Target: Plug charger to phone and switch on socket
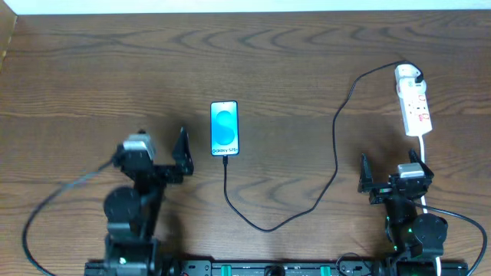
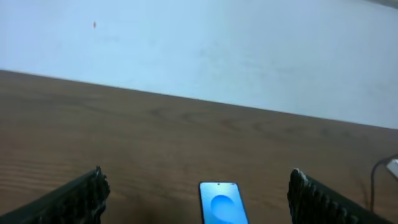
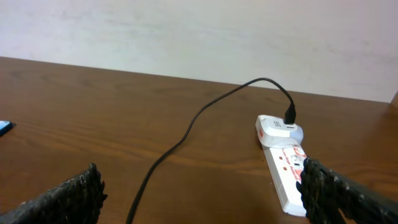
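Note:
The phone lies flat at the table's middle, blue screen up, with "Galaxy S25" text. The black charger cable runs from the phone's near end, loops toward the front, then curves up to a white adapter on the socket, a white power strip at the right. My left gripper is open and empty, left of the phone; the phone shows between its fingers in the left wrist view. My right gripper is open and empty, just in front of the socket. The cable shows in the right wrist view.
The socket's white cord runs forward past my right arm. A black cable trails from my left arm at the front left. The brown wooden table ends at a white wall at the back.

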{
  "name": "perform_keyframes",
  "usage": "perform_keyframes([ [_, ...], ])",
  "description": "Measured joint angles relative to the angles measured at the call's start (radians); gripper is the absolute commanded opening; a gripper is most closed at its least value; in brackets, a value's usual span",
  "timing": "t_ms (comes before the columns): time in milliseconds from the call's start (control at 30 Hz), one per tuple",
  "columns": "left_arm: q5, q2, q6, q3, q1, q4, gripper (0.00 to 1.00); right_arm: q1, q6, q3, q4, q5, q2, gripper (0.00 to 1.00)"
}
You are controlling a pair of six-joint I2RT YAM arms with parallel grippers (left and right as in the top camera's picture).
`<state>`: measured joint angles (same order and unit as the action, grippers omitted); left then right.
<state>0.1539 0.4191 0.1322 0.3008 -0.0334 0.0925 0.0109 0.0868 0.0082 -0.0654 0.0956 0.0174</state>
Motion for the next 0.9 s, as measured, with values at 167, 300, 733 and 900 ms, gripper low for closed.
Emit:
perform_keyframes([
  [167, -0.002, -0.148, -0.037, -0.159, 0.0, 0.035, 0.93, 0.0, 0.0, 0.0, 0.0, 0.0, 0.0, 0.99],
  [300, -0.003, -0.235, -0.07, -0.234, 0.0, 0.036, 0.93, 0.0, 0.0, 0.0, 0.0, 0.0, 0.0, 0.99],
  [733, -0.034, -0.407, -0.133, -0.288, 0.0, -0.108, 0.93, 0.0, 0.0, 0.0, 0.0, 0.0, 0.0, 0.99],
  [900, -0.046, -0.408, -0.133, -0.286, 0.0, -0.111, 0.93, 0.0, 0.0, 0.0, 0.0, 0.0, 0.0, 0.99],
])
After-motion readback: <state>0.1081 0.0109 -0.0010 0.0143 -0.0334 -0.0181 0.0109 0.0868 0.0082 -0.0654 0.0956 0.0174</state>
